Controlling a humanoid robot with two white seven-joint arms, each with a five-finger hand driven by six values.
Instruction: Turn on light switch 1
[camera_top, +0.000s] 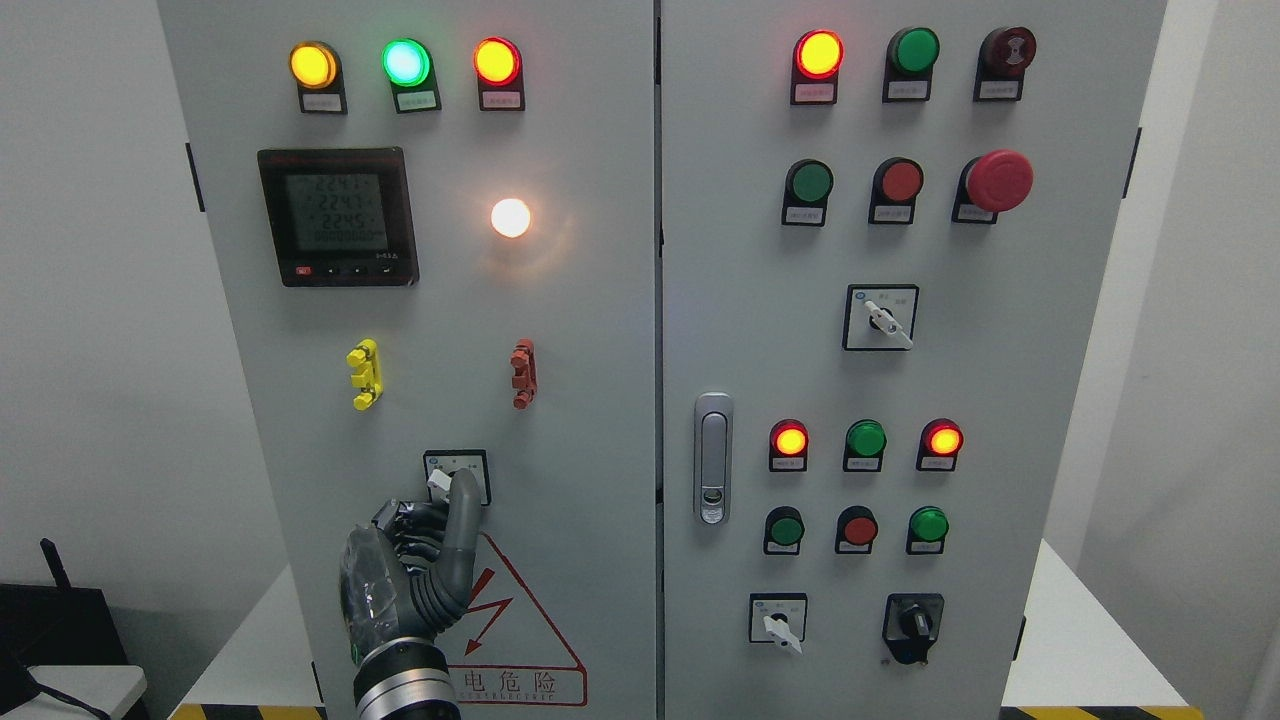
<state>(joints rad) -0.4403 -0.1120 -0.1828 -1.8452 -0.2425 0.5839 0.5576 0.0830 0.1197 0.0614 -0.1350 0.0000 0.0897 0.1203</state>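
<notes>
A small rotary selector switch (452, 472) with a white knob sits low on the left cabinet door (300, 420), in a black-framed square plate. My left hand (418, 560) reaches up from the bottom edge. Its thumb tip (463, 492) touches the knob while the other fingers are curled against the palm. The hand covers the lower part of the switch plate. A white lamp (510, 217) glows brightly higher on the same door. The right hand is out of view.
The left door also carries three lit lamps (404, 63), a digital meter (337, 216), a yellow clip (364, 374), a red clip (523, 373) and a warning triangle (520, 640). The right door (1050, 400) has buttons, selector switches and a handle (712, 457).
</notes>
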